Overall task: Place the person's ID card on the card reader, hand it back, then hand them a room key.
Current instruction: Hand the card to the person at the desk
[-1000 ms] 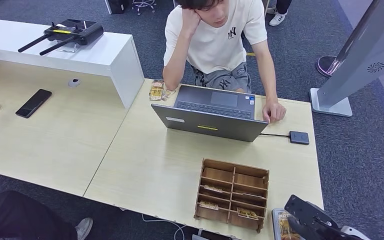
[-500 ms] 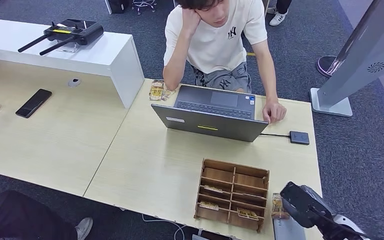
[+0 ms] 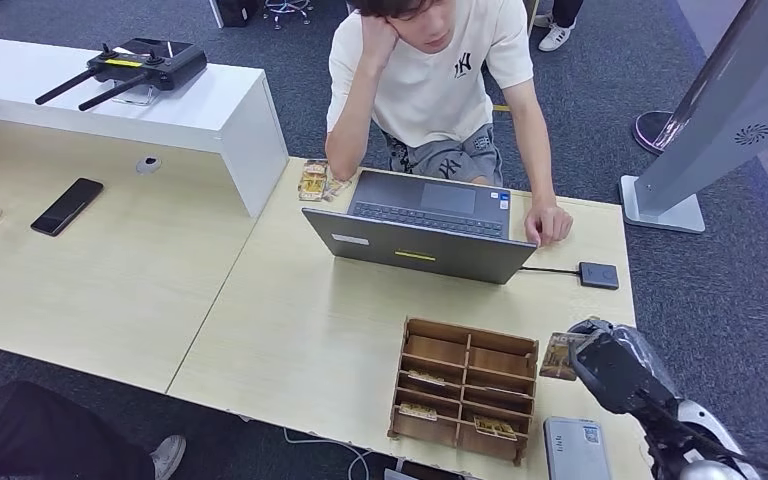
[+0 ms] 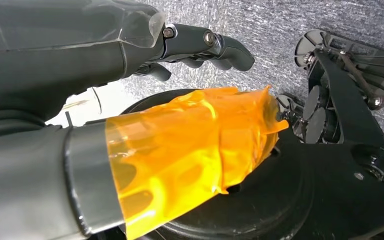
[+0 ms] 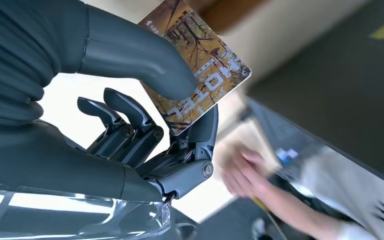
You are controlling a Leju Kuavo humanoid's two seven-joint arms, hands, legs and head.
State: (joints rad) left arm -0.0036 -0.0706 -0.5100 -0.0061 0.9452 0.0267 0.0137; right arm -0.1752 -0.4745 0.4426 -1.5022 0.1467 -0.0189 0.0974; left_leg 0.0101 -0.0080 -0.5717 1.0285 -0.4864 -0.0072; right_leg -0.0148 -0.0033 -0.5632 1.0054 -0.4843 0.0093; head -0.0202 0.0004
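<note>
My right hand (image 3: 615, 372) hovers over the table's near right corner, beside the wooden card rack (image 3: 465, 388). It pinches a hotel key card (image 3: 562, 355) with an autumn-forest print; the right wrist view shows this key card (image 5: 200, 65) between thumb and finger of the right hand (image 5: 130, 145). A small black card reader (image 3: 598, 275) lies further ahead, cabled to the laptop (image 3: 422, 232). The seated person's hand (image 3: 548, 222) rests on the table near it. My left hand (image 4: 130, 100) hangs by my body, fingers apart, holding nothing.
A grey flat device (image 3: 575, 448) lies at the table's near edge, right of the rack. More cards (image 3: 313, 180) lie at the far edge left of the laptop. A phone (image 3: 67, 206) and a white shelf (image 3: 160, 110) stand at left. A kiosk stand (image 3: 700, 150) is off the table's right.
My right hand has risen from the near table edge and moved forward with the key card, uncovering the grey device beneath it. The person has not moved.
</note>
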